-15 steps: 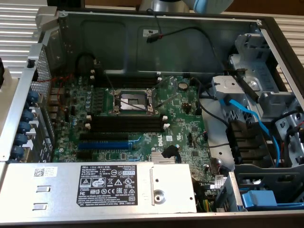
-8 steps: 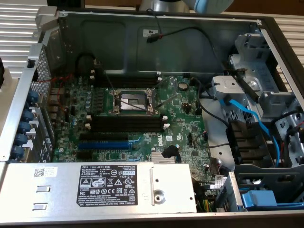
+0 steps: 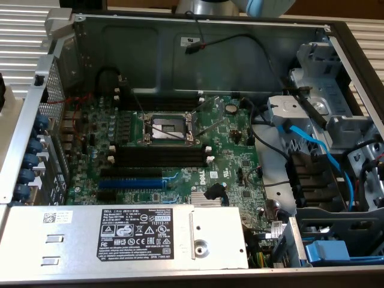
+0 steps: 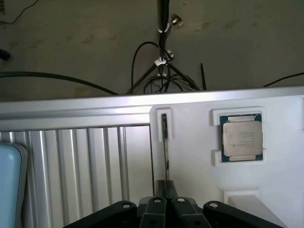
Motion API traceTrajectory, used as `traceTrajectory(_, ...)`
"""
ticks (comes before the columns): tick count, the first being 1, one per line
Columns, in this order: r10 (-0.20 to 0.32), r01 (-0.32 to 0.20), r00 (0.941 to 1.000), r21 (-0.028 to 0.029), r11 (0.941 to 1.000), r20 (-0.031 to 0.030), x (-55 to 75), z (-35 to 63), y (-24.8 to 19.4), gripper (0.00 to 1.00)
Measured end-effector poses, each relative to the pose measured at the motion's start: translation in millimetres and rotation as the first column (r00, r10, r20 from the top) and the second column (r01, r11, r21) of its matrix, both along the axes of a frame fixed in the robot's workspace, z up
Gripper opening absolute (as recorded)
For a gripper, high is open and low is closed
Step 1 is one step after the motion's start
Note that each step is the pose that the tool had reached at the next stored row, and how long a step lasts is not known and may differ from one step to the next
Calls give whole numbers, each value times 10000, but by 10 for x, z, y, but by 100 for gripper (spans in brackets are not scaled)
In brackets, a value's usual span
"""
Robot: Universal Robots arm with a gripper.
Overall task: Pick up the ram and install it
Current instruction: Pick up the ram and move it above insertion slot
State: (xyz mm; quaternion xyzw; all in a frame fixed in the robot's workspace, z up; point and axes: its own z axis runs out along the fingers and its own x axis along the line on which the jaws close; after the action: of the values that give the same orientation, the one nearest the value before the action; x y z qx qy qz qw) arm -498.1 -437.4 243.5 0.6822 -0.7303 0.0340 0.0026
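1. Gripper. In the wrist view the gripper point(image 4: 166, 189) sits over the white tray point(image 4: 190, 156). Its black fingers point(image 4: 156, 209) are drawn together, clamped on the nearest end of the ram point(image 4: 165, 137).

2. Ram. The ram is seen edge-on as a thin dark strip. It stands upright in a narrow slot of the white tray, and its far end rests in a small raised white bracket.

3. Tray surroundings. A processor point(image 4: 242, 137) with a metal lid lies flat in a square recess of the same tray, beside the ram and apart from it. A ribbed aluminium plate point(image 4: 85, 166) adjoins the tray. Beyond the tray edge, a tripod point(image 4: 164, 61) and loose cables stand on the floor.

4. Computer case. In the exterior view the open computer case point(image 3: 198, 36) holds a green motherboard point(image 3: 240, 168).
- The CPU socket point(image 3: 167, 128) lies near the board's centre.
- The black memory slots point(image 3: 162, 157) with white end clips run just nearer than the socket.
- The blue expansion slot point(image 3: 129, 183) lies nearer still, toward the exterior view's left.
- The labelled power supply point(image 3: 120, 237) occupies the near edge.
- Blue cables point(image 3: 318, 147) run through the drive bay on the exterior view's right.

5. Arm. Part of the robot arm point(image 3: 264, 6) shows beyond the far wall of the case.
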Motion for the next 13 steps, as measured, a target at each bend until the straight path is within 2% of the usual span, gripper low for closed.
traceTrajectory(4,1,-1,10000,23,10000,0,3,-65,11,11)
traceTrajectory(7,1,-1,10000,43,10000,0,3,-98,37,11)
traceTrajectory(13,0,0,10000,53,10000,1,-20,-159,43,11)
